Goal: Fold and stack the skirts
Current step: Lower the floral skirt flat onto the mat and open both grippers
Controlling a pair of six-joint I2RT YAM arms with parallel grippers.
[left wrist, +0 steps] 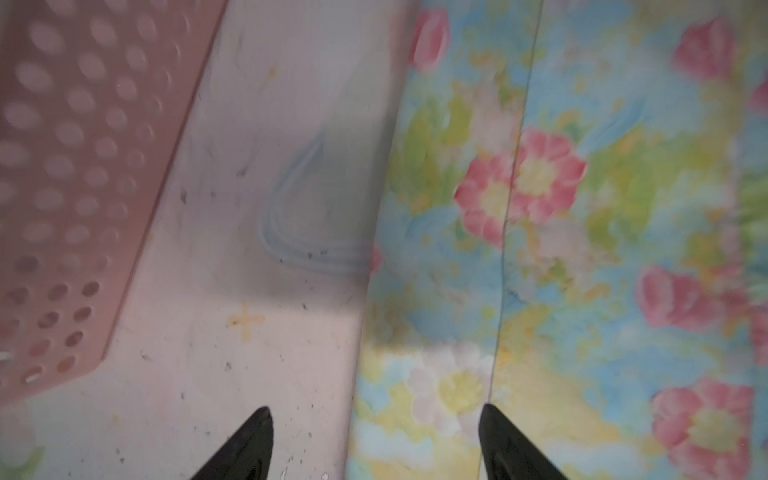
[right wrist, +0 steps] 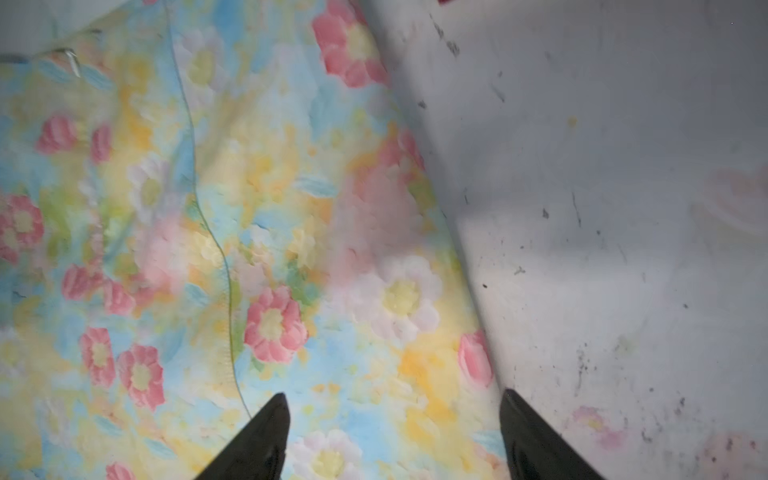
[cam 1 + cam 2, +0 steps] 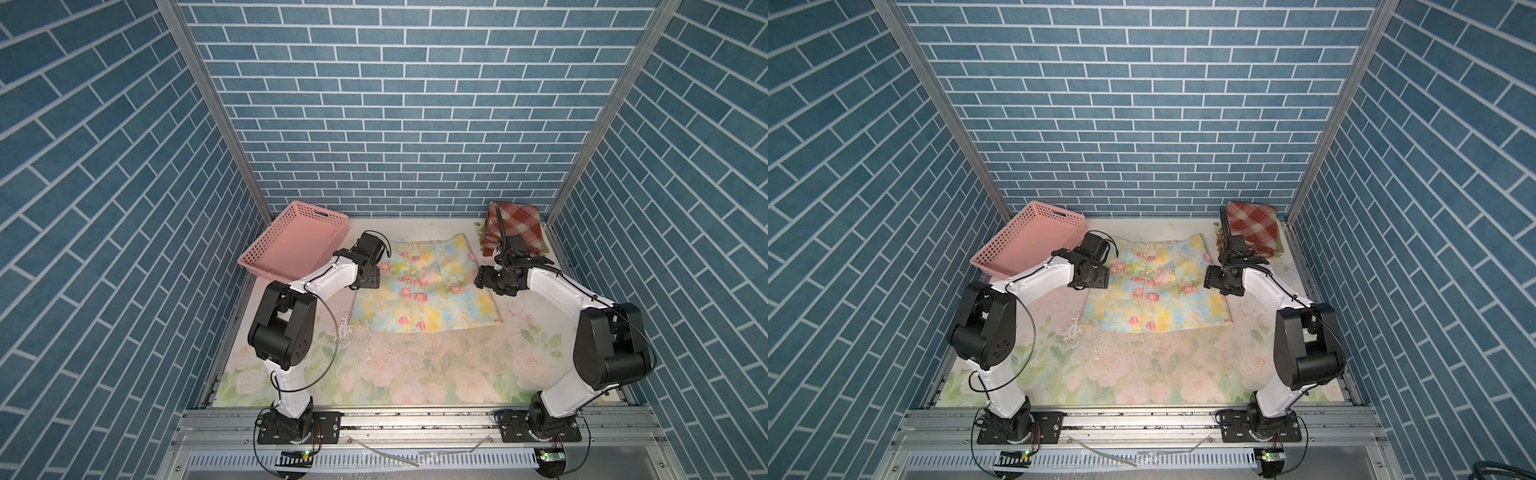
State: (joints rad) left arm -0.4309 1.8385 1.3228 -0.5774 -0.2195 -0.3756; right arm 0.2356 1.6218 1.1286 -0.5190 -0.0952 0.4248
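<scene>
Floral skirt point(image 3: 419, 286): laid flat mid table point(image 3: 415, 365), unfolded. Plaid skirt point(image 3: 517, 226): folded, atop a pile point(image 3: 481, 233) in the far right corner; lower layers barely seen. Judged near the end: this last fold and stacking outstanding. Waist at far end, wider hem at near end; waist-to-hem axis front to back. Left gripper point(image 1: 374, 415), right gripper point(image 2: 395, 397): jaws spread, astride the skirt's side edges, gripping nothing.
</scene>
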